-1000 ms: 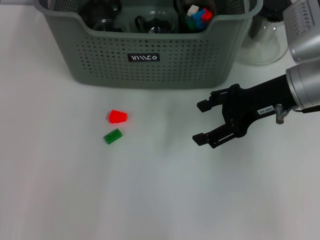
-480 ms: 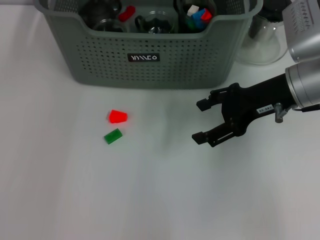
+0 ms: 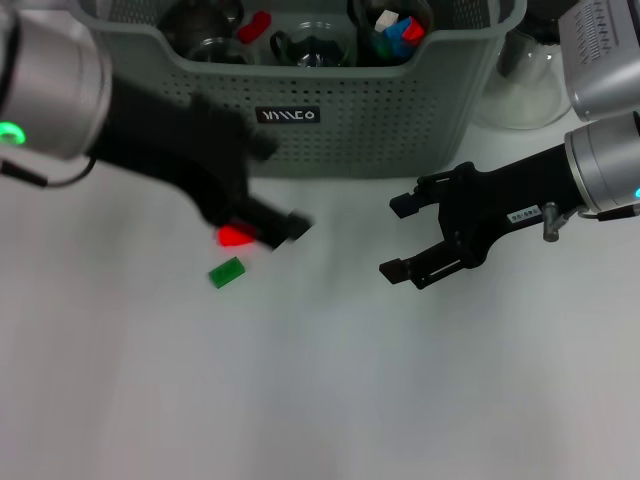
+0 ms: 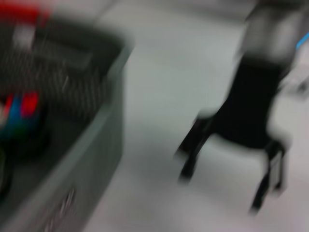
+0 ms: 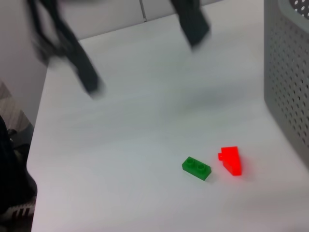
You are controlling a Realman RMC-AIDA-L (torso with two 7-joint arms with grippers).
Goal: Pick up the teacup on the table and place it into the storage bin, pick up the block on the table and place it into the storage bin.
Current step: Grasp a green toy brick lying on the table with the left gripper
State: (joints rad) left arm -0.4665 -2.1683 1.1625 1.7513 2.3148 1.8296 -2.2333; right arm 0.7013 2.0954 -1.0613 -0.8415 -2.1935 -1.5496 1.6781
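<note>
The grey-green storage bin (image 3: pixel 400 120) stands at the back, holding dark glassware (image 3: pixel 310 45) and coloured blocks (image 3: pixel 400 30). No teacup shows on the table. A red block (image 3: pixel 235 236) and a green block (image 3: pixel 227 271) lie in front of the bin, also seen in the right wrist view as the red block (image 5: pixel 232 161) and the green block (image 5: pixel 196 167). My left gripper (image 3: pixel 280 185) is blurred, hanging open high above the table, its jaws wide apart and empty. My right gripper (image 3: pixel 395 238) is open and empty over the table to the right.
A clear glass carafe (image 3: pixel 520 85) stands behind the right arm, beside the bin. The left wrist view is blurred and shows the bin's rim (image 4: pixel 96 145) and the right gripper (image 4: pixel 219 191). White table stretches in front of the blocks.
My left arm has swung in from the left and now hangs over the red block. A red piece appeared in the bin half a second ago. The right gripper edged slightly left.
</note>
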